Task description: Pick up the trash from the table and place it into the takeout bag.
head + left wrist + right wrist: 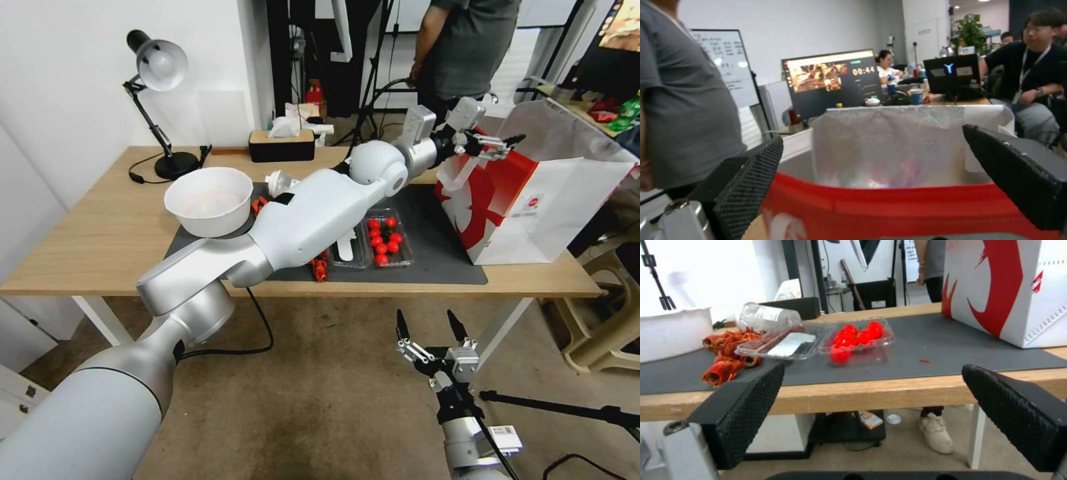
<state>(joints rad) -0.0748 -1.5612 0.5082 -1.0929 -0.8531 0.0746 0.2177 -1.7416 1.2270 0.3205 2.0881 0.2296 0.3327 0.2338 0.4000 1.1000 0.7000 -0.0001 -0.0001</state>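
Note:
The takeout bag (527, 207) stands open at the right end of the table (87, 240), red and white with a silvery lining (889, 143). My left gripper (511, 143) hovers over the bag's near rim (889, 206), open with nothing between its fingers (746, 180). Trash lies on the dark mat (440, 260): a pale bowl (208, 200), a clear clamshell of red tomatoes (380, 243), red shell scraps (726, 353) and a clear labelled bottle on its side (766, 317). My right gripper (428, 323) waits open in front of the table's front edge, facing the clamshell (853, 336).
A desk lamp (157, 100) and a tissue box (281, 143) stand at the table's back. A person stands behind the table. A beige stool (613, 320) sits right of the table, and a tripod leg (560, 407) lies on the floor near my right arm.

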